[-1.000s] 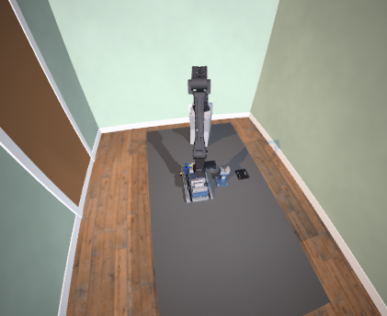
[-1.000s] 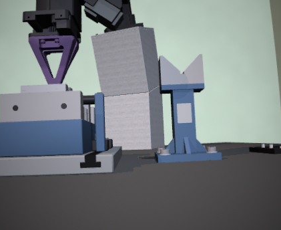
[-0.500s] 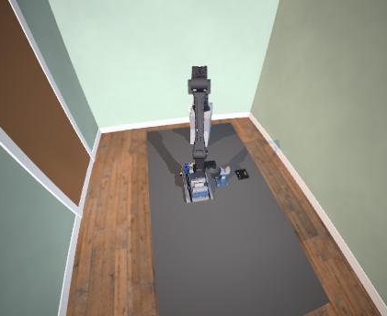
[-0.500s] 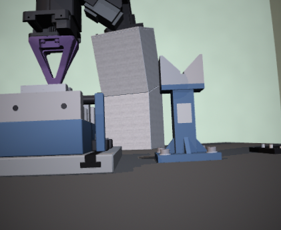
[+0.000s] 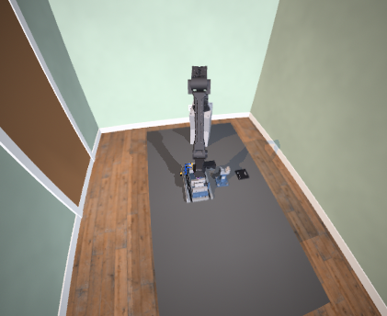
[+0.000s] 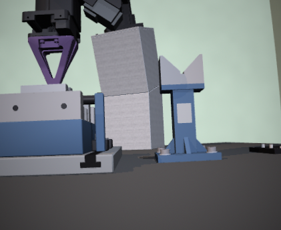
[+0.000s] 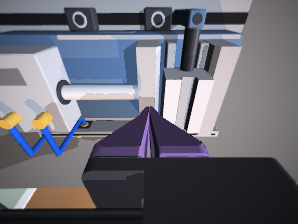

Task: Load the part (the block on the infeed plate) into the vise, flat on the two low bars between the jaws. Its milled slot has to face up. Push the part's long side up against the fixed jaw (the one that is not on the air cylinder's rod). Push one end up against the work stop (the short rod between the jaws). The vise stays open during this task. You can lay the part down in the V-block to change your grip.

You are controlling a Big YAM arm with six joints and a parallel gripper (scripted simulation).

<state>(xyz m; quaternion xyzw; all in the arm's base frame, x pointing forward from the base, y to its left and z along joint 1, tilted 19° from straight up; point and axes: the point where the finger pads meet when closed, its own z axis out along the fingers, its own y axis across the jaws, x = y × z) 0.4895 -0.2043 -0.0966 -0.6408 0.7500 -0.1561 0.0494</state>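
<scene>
The pale grey part (image 7: 187, 102) lies in the open vise (image 5: 198, 187) (image 6: 37, 137), between the moving jaw (image 7: 149, 75) on the cylinder rod (image 7: 102, 92) and the fixed jaw (image 7: 223, 85). Its far end is at the dark work stop rod (image 7: 190, 50) (image 6: 87, 98). My gripper (image 7: 149, 112) (image 6: 55, 81) (image 5: 196, 174) is shut with nothing between its purple fingers. The tips point straight down, close over the moving jaw. In the exterior view the tips reach a pale slab (image 6: 44, 87) showing above the vise's grey block. I cannot tell whether they touch.
The blue V-block stand (image 6: 182, 100) (image 5: 221, 176) is to the right of the vise, with nothing in it. The black infeed plate (image 6: 271, 148) (image 5: 242, 174) lies further right with nothing on it. The grey arm pedestal (image 6: 127, 87) stands behind. Blue hoses (image 7: 40, 140) run beside the cylinder.
</scene>
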